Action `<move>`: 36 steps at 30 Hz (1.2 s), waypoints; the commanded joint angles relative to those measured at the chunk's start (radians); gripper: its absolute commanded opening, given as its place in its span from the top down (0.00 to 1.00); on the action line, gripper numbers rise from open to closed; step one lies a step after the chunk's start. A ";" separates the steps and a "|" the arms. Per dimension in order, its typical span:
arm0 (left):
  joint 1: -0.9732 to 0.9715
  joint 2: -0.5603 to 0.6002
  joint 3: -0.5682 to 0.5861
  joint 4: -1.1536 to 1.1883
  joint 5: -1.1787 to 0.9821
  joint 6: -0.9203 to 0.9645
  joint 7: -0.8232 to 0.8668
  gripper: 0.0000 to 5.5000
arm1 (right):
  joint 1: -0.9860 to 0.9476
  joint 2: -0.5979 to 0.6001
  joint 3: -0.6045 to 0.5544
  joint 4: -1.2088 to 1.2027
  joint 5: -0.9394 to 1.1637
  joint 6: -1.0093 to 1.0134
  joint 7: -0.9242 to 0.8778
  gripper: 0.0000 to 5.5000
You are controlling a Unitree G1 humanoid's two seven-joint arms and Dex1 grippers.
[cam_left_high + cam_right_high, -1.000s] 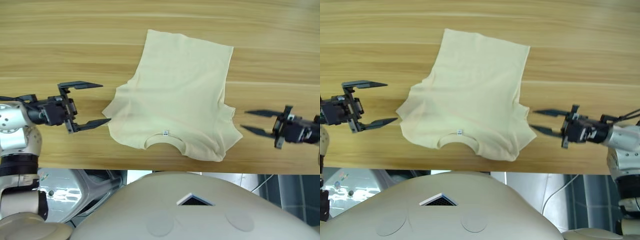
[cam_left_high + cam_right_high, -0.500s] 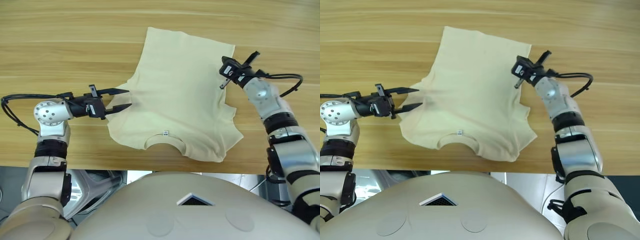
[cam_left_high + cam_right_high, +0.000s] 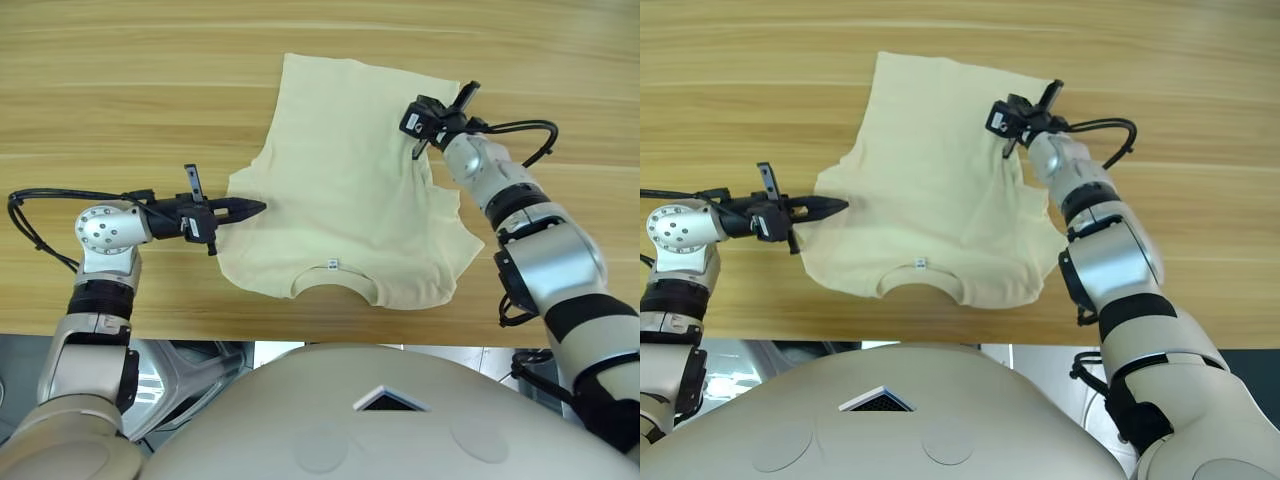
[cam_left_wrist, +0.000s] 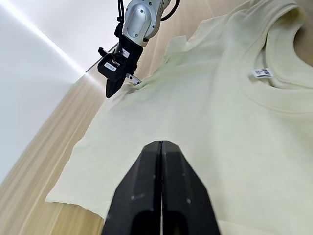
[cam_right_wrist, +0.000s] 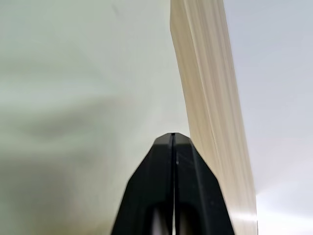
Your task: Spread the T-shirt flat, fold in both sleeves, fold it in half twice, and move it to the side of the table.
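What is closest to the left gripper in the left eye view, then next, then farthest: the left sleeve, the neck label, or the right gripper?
1. Left sleeve, at the T-shirt's left edge, touching the left gripper.
2. Neck label, by the collar, on the near side.
3. Right gripper, across at the right edge.

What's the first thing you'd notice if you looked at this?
A pale yellow T-shirt lies spread on the wooden table, collar nearest the robot. The left gripper, shut, points at its left sleeve, and the right gripper, shut, sits on its right edge.
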 commanded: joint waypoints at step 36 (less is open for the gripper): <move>0.062 0.298 0.061 -0.041 0.145 0.029 0.095 0.32 | 0.867 -0.627 -0.100 -1.078 0.763 -0.581 0.694 1.00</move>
